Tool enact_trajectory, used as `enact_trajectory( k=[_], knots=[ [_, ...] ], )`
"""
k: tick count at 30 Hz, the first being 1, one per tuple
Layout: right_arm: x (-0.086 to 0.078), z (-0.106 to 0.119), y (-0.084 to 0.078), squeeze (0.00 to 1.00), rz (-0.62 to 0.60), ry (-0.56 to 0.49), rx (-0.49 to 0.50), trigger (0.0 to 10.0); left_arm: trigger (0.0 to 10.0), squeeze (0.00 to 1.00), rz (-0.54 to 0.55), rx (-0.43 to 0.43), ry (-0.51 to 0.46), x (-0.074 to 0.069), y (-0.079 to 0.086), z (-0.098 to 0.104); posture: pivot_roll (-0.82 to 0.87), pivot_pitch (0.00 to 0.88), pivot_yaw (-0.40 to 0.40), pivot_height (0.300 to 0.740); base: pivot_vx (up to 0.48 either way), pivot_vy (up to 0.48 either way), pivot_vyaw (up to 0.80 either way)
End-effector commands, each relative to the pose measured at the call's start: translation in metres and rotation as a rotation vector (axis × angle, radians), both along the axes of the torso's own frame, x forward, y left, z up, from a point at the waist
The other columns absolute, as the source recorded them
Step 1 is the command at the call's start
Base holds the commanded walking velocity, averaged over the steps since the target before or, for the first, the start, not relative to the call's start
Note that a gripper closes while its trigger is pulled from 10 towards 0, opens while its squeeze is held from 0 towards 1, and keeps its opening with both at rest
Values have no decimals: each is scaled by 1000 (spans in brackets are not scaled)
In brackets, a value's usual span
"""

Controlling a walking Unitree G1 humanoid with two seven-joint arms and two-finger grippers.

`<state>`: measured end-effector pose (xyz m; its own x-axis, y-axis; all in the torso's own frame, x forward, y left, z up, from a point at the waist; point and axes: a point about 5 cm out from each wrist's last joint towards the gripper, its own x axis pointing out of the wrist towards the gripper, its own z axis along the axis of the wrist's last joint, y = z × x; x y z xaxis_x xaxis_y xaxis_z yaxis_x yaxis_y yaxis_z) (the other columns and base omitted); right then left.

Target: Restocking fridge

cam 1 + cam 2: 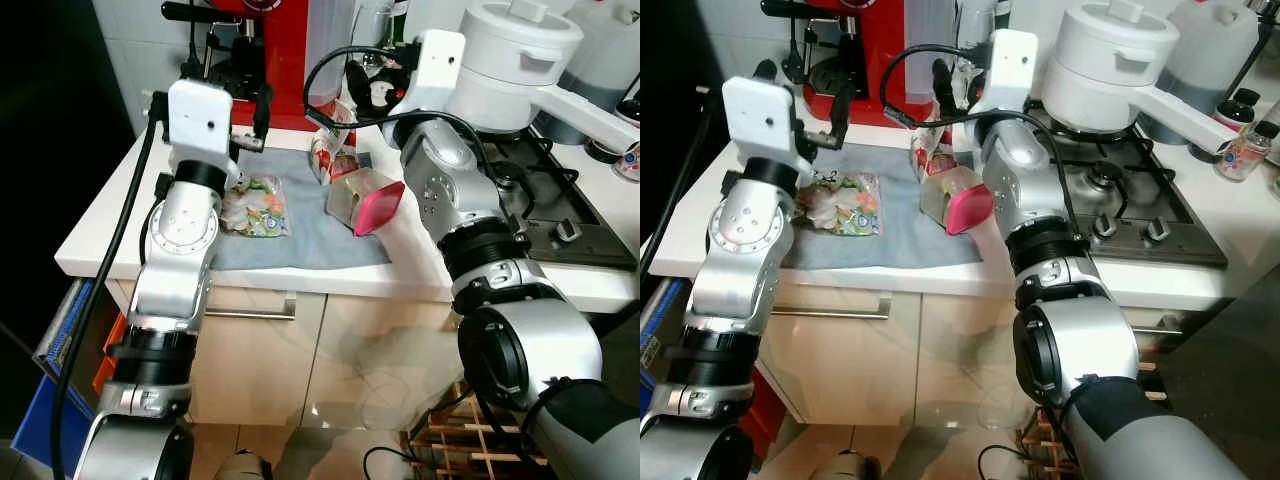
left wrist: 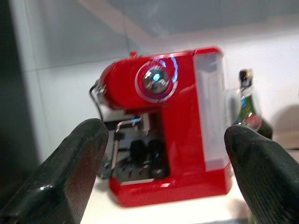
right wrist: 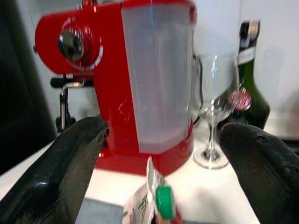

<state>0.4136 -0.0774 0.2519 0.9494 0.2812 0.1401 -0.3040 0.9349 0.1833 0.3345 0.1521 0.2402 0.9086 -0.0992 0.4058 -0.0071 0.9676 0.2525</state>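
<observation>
Groceries not yet picked up — the bag of mixed produce [image 1: 256, 206], the pink-lidded container [image 1: 364, 201] and the spouted pouch [image 1: 331, 146] all lie on the grey cloth [image 1: 300, 240] on the bench [image 1: 100, 230]. No fridge in sight, so my read is that the restock has barely started: grasp, carry and stow are all left.

Left gripper [image 2: 168, 154] hovers above the back-left of the cloth, near the produce bag, jaws spread wide, nothing between them. Right gripper [image 3: 163, 158] hangs over the pouch at the cloth's back edge, jaws also spread and empty; the pouch's green cap [image 3: 163, 201] sits just below the gap, apart from both fingers.

View differences:
- Head views give the layout — cloth, three items, hob [image 1: 1140, 200] with the white pot [image 1: 1110, 60] to the right, cupboard fronts below. Fingertips there are mostly hidden behind the wrist housings.
- Left wrist view looks past the fingers at the red coffee machine [image 2: 163, 121] and a dark bottle [image 2: 247, 112].
- Right wrist view adds a wine glass [image 3: 212, 116] beside the same bottle, plus the pouch top — the best cue for lining up a grasp.
</observation>
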Motion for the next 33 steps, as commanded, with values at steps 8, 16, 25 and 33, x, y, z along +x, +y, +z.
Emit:
enact_trajectory(
  k=[8, 16, 25, 33],
  knots=[
    [5, -4, 6, 0, -5, 55, -50, 10000, 10000, 0, 50, 28, 13, -18, 21, 2, 226, 0, -83, 740, 0, 0, 0],
    [4, -12, 17, 0, 12, 113, -85, 10000, 10000, 0, 56, 33, 57, -31, 24, -4, 240, 28, -85, 740, 0, 0, 0],
    [4, -23, 16, 0, -2, 212, -4, 0, 10000, 0, 53, 32, 88, -33, 23, -5, 223, 49, -84, 740, 0, 0, 0],
    [5, -26, 10, 0, -22, 241, 71, 0, 10000, 0, 29, 28, 108, -32, 17, -8, 204, 48, -75, 740, 0, 0, 0]
  ],
)
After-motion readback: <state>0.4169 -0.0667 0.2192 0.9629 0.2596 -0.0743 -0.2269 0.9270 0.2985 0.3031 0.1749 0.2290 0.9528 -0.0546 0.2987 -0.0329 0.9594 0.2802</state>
